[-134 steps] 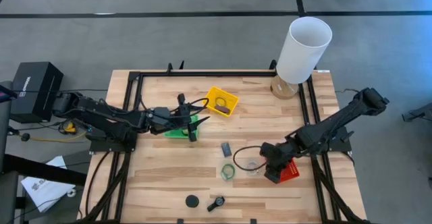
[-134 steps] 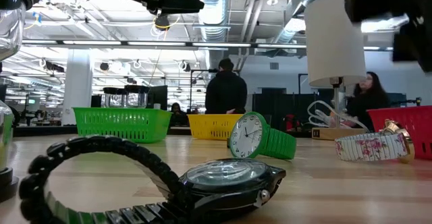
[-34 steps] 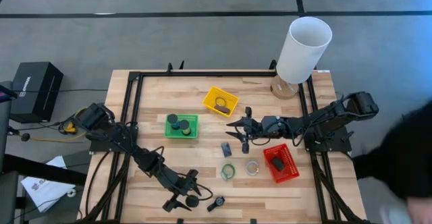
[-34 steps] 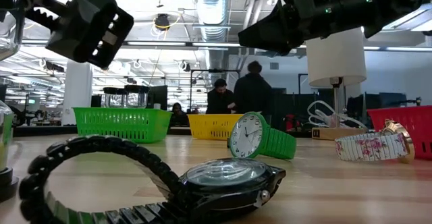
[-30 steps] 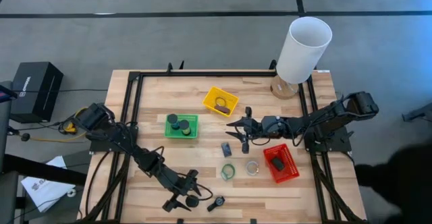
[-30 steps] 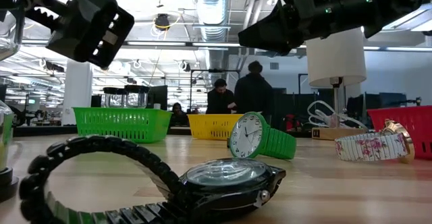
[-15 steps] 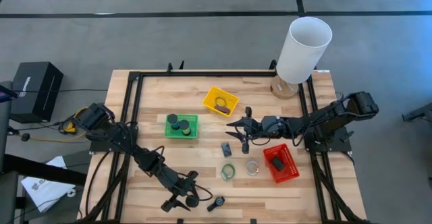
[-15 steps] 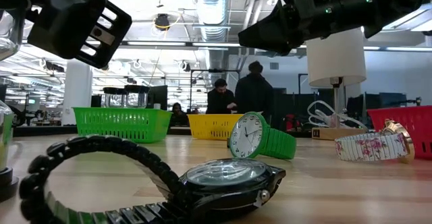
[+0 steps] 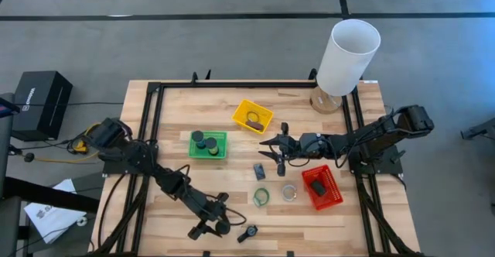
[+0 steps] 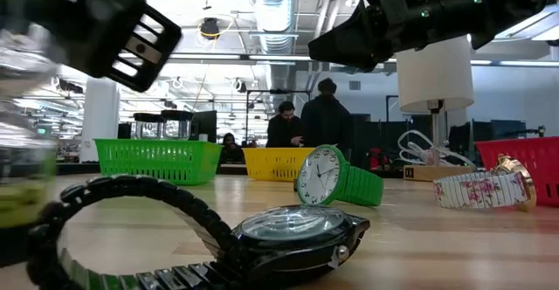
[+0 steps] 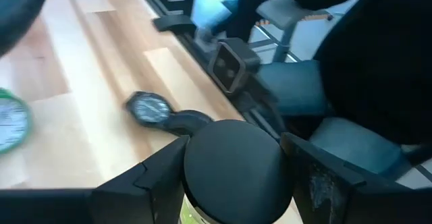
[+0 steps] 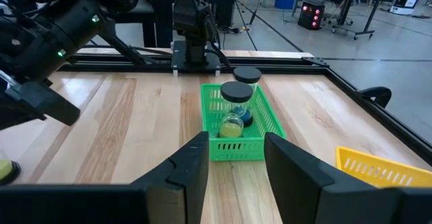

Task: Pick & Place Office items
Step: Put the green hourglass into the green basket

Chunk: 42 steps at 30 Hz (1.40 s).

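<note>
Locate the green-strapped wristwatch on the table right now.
High view: the green-strapped wristwatch lies on the wood right of centre toward the near edge, just below the dark grey block and left of the clear ring.

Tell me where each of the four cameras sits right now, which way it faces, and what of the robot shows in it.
High view: overhead, straight down; both arms, left end effector at the near edge, right end effector mid-table.
Low view: table height, looking into the room; black watch nearest, arms overhead.
Left wrist view: on the left arm; own fingers flank a black-capped jar.
Right wrist view: on the right arm; own open fingers frame the green tray.
Shared: the green tray also shows in the high and low views.
</note>
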Available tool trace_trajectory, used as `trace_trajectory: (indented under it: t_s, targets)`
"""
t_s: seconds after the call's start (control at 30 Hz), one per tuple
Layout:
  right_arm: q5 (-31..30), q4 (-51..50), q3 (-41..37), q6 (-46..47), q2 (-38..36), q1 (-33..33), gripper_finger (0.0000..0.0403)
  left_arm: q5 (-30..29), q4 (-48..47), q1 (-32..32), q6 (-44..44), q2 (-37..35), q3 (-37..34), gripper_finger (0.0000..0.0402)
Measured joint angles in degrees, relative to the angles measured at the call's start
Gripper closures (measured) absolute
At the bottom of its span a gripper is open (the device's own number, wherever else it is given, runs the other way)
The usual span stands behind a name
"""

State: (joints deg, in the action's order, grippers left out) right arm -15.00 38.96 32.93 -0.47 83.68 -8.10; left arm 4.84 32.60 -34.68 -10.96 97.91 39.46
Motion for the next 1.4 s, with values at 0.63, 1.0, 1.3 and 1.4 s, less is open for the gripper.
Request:
trace_trajectory:
  t_s: [0.63, 1.0, 1.3, 1.4]
  targets:
    - [0.0, -0.8, 0.0, 0.0, 0.0, 0.0, 0.0269, 0.5, -22.4, 16.0, 10.9, -24.3, 0.0, 0.0192]
    - [0.0, -1.4, 0.0, 0.0, 0.0, 0.0, 0.0269, -3.9, -29.2, 32.3, 17.3, -33.1, 0.0, 0.0185]
    - [0.0, -2.8, 0.0, 0.0, 0.0, 0.0, 0.0269, -3.9, -35.3, 42.7, 17.2, -33.0, 0.0, 0.0184]
    - [0.0, -2.8, 0.0, 0.0, 0.0, 0.0, 0.0269, -3.9, -35.5, 44.1, 17.2, -33.0, -0.2, 0.0178]
